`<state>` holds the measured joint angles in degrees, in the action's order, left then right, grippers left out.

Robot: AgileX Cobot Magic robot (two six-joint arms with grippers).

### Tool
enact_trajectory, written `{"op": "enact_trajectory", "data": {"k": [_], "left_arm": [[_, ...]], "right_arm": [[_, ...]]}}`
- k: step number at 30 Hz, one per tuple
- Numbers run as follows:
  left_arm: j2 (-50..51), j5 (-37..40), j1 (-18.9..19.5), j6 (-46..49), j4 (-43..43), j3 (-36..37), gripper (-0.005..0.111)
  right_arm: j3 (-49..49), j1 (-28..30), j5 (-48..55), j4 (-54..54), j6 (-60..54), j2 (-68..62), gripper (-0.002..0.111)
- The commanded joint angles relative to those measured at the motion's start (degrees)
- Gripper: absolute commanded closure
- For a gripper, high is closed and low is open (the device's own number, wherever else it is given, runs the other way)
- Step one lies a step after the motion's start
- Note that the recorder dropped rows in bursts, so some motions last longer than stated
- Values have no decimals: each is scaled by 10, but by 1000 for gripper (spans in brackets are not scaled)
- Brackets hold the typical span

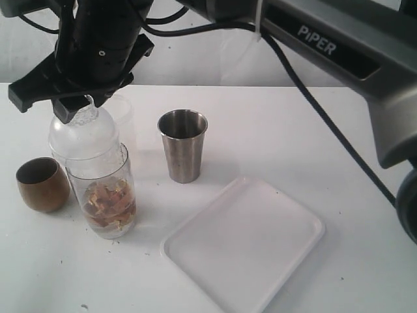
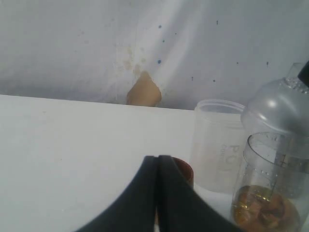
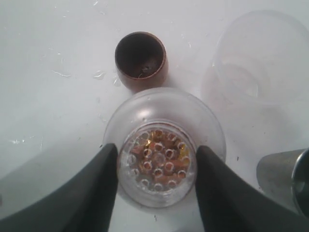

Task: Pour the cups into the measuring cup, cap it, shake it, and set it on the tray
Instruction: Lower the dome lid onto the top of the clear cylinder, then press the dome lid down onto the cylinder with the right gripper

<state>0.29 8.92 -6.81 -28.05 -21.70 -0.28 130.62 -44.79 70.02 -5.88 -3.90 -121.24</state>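
Observation:
The clear measuring cup (image 1: 104,195) stands at the left and holds amber liquid with brownish pieces. Its clear domed lid (image 1: 83,134) hangs just above and behind the cup's rim. My right gripper (image 1: 81,107) reaches across from the right and is shut on the lid's perforated neck (image 3: 157,159). Close by stand the brown-gold cup (image 1: 42,184), the steel tumbler (image 1: 182,145) and the frosted cup (image 1: 124,111). The white tray (image 1: 244,244) lies at the front right. My left gripper (image 2: 158,157) is shut on nothing, well above the table and pointing toward the brown cup (image 2: 184,169).
A white cloth backdrop (image 2: 145,48) rises behind the white table. The right arm and its black cable (image 1: 326,124) cross over the table's right half. Small droplets (image 3: 99,75) lie on the table near the brown cup.

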Motion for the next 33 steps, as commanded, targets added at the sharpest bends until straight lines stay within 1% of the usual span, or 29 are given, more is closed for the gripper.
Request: {"op": "enact_trajectory", "data": {"k": [1,2,5,33], "left_arm": [[-3,-3,-3,0,-2,3,107],[-3,-3,-3,0,-2,3,107],[-3,-3,-3,0,-2,3,107],[-3,-3,-3,0,-2,3,107]], "right_arm": [[-14,2,-1,0,-7,19,108],[-33,2,-1,3,-12,25,108],[-48,2,-1,8,-15,27,108],[-48,2,-1,14,-19,-18,108]]}}
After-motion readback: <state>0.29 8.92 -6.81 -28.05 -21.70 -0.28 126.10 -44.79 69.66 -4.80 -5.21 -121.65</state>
